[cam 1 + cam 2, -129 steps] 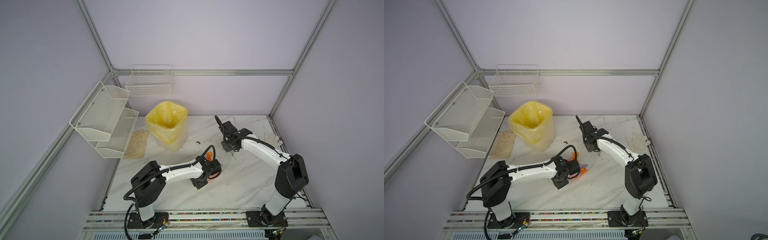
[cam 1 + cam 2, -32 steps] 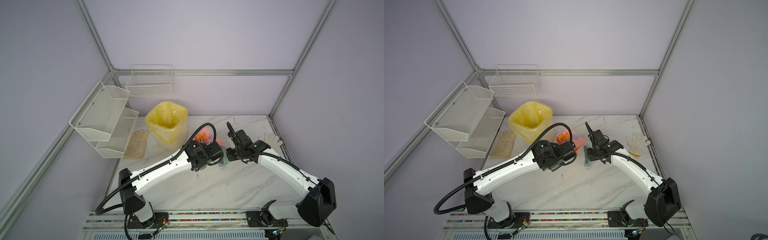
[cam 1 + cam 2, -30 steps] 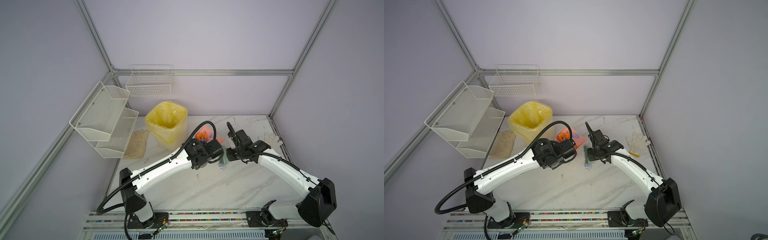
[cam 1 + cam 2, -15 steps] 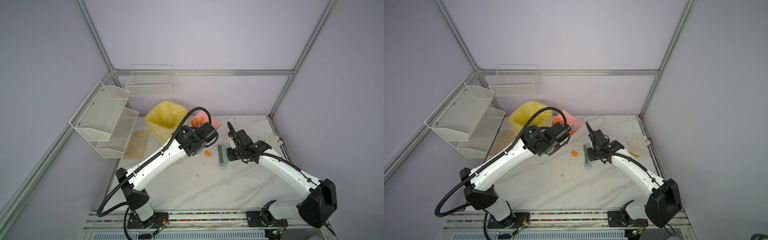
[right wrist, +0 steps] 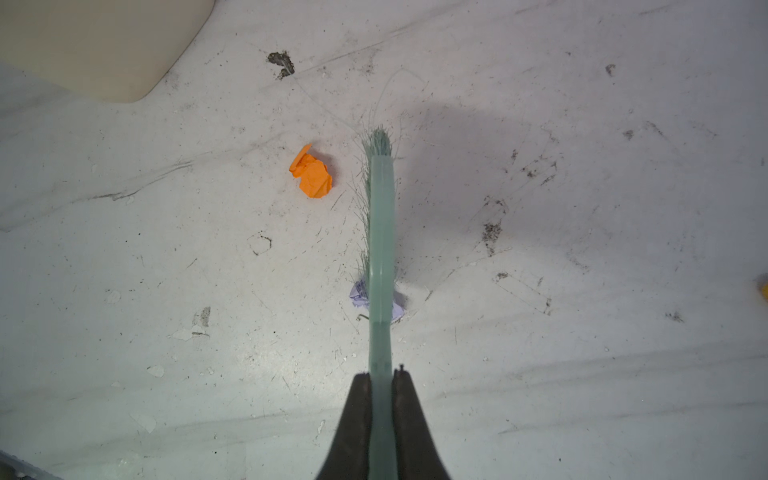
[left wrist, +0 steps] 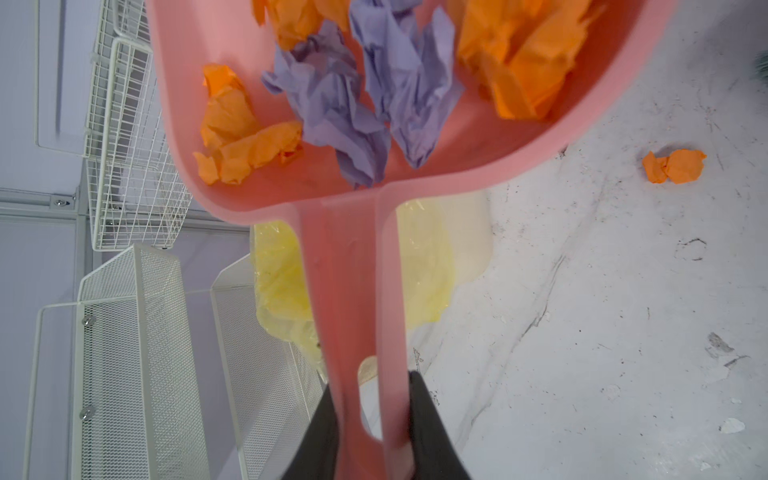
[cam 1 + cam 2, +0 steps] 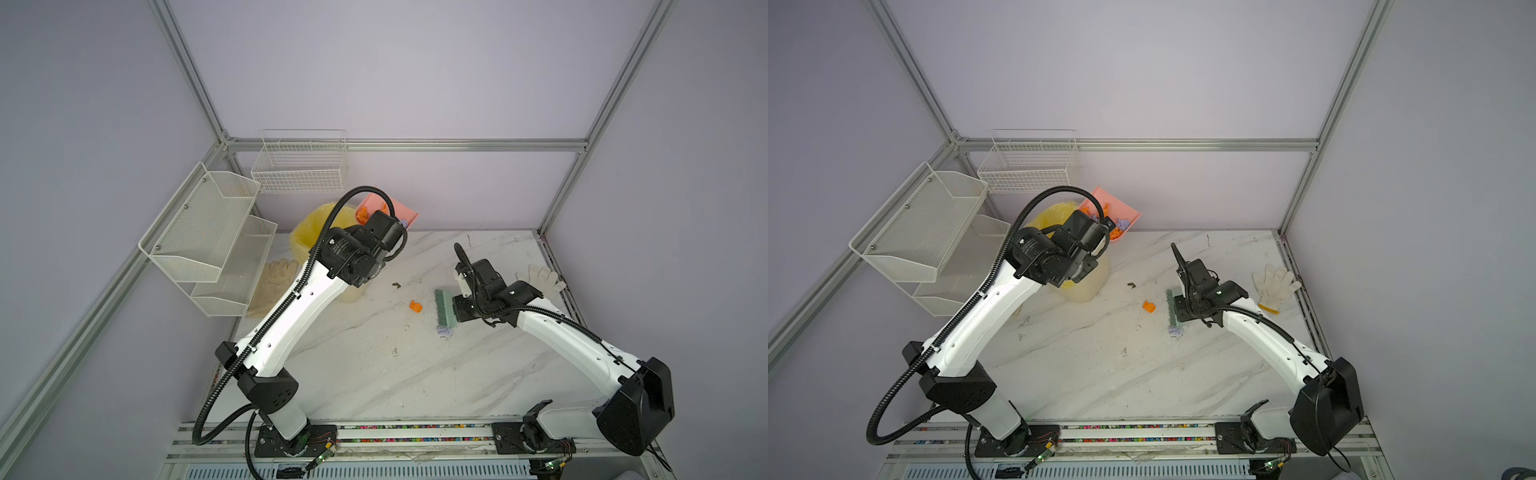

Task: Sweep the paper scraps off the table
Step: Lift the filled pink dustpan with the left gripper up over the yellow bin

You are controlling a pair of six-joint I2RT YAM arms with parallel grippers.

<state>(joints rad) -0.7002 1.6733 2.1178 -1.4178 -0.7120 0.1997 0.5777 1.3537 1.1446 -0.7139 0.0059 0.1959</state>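
While the left gripper (image 6: 372,399) clamps the handle of the pink dustpan (image 6: 478,153), laden with orange and purple paper scraps (image 6: 332,104), well apart from the brush (image 5: 380,228), the right gripper (image 5: 380,386) clamps the brush handle; bristles on the table (image 5: 582,249); orange scrap (image 5: 311,174) just beside brush; purple scrap (image 5: 359,293) touching it.

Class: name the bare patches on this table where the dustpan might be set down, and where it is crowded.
Freest: the wide front of the table, between the brush and the front rail. Also bare: the back strip between bin and white glove. Crowded: around the brush, orange scrap and purple scrap close by.
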